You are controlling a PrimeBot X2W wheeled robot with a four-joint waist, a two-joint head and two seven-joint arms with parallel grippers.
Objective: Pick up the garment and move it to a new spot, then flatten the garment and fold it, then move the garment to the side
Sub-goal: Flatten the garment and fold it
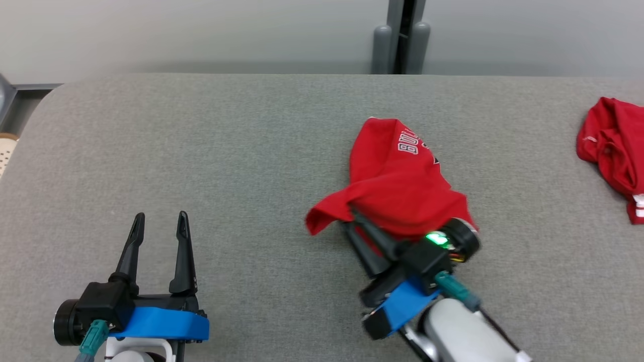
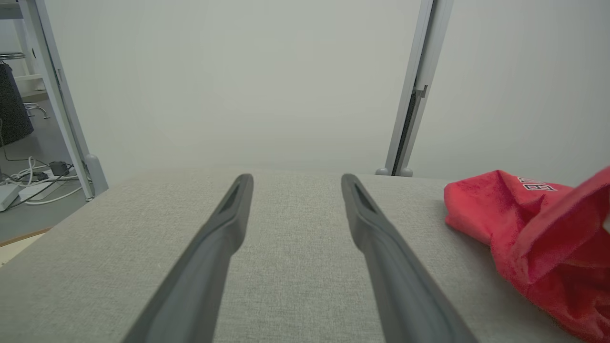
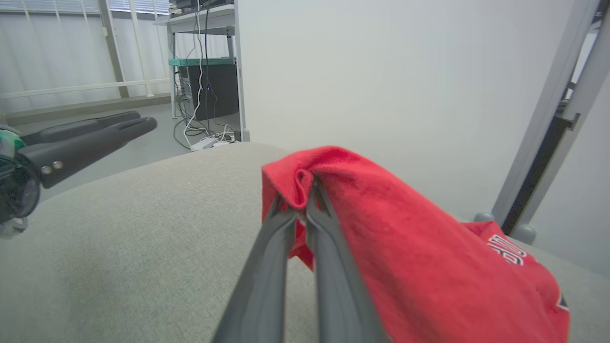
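The grey fabric counter (image 1: 226,151) spans the head view, with a pale wall behind it and a grey post (image 1: 402,40) at its far edge. The red garment (image 1: 397,181) lies crumpled right of the counter's middle, white lettering (image 1: 408,142) showing on its far part. A second red cloth (image 1: 614,146) lies well apart at the counter's right edge, cut off by the frame.

The right fingers (image 1: 375,236) reach into the garment's near-left corner. From the head their tips are hidden under the cloth. The right wrist view settles it: the two fingers (image 3: 329,267) are pressed together, pinching a fold of the garment's (image 3: 429,247) hem, which is raised off the counter there while the rest drapes down to the surface.

The left fingers (image 1: 183,251) rest low at the near left, spread apart with nothing between them. The left wrist view shows bare counter between the two fingers (image 2: 381,247) and the garment (image 2: 538,238) off to their right. The right wrist view catches them from the side (image 3: 86,143), above the counter's left end.

Each wrist view also shows floor beyond the counter's left end: white cables (image 2: 33,183) in the left, a shelf with a dark box (image 3: 209,90) in the right.
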